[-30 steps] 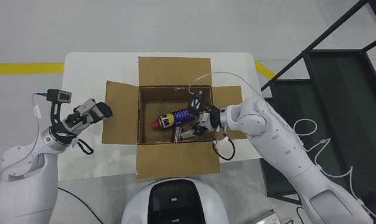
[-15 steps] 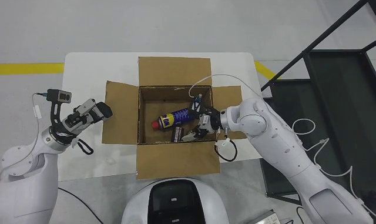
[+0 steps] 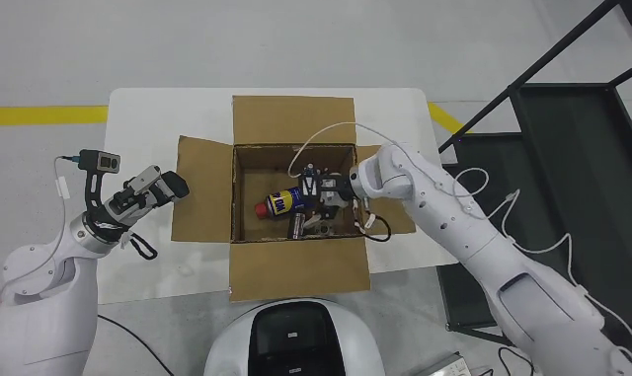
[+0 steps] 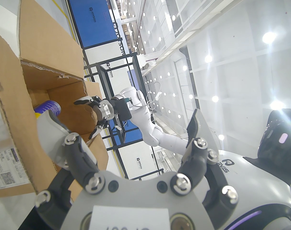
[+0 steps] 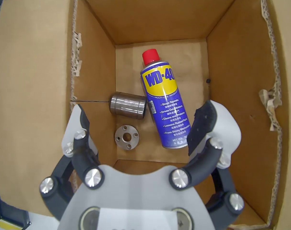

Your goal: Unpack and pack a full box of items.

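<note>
Overhead, right gripper (image 3: 314,195) (wide open, empty) partly hides spray can (image 3: 279,202), inside box (image 3: 296,267)

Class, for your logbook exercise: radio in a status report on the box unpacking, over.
Both open, empty. Right jaws over the box, left jaws beside it. Spray can, metal cylinder, metal disc lie on its floor. Nothing blocking them.

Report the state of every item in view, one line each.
cardboard box: open, flaps folded outward.
spray can: lying on its side on the box floor, red cap on.
metal cylinder: lying on its side, against the spray can.
flange disc: lying flat on the box floor, apart from the can.
right gripper: open, empty, above the box interior.
left gripper: open, empty, beside the box.
</note>
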Controlling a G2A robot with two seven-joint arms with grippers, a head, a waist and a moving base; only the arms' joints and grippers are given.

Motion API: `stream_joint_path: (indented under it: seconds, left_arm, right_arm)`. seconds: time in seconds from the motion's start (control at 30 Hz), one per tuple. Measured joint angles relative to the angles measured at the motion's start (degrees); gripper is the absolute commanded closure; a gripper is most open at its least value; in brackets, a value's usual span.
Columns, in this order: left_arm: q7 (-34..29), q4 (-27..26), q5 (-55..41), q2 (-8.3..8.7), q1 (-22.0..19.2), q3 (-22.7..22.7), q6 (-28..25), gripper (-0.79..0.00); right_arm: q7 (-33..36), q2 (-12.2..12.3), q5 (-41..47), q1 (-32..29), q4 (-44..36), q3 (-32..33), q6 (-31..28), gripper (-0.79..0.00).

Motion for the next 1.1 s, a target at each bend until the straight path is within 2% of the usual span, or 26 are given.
stream_joint_path:
  seconds: [0.1, 0.6, 0.7, 1.1]
  left_arm:
    - [0.0, 0.0, 0.0, 0.0, 0.0, 0.0, 0.0, -0.785]
    - [0.0, 0.0, 0.0, 0.0, 0.0, 0.0, 0.0, -0.785]
    - [0.0, 0.0, 0.0, 0.0, 0.0, 0.0, 0.0, -0.785]
    - [0.0, 0.0, 0.0, 0.0, 0.0, 0.0, 0.0, -0.785]
  right_arm:
    - [-1.81, -0.75, -3.06, 1.93, 2.22, -1.68, -0.66, -0.785]
    - [-1.84, -0.75, -2.96, 1.94, 2.19, -1.66, -0.59, -0.785]
    - [-3.06, -1.0, -3.54, 1.94, 1.41, -1.77, 1.45, -0.785]
    - [-7.06, -5.86, -6.87, 7.68, 10.72, -9.92, 5.16, -0.785]
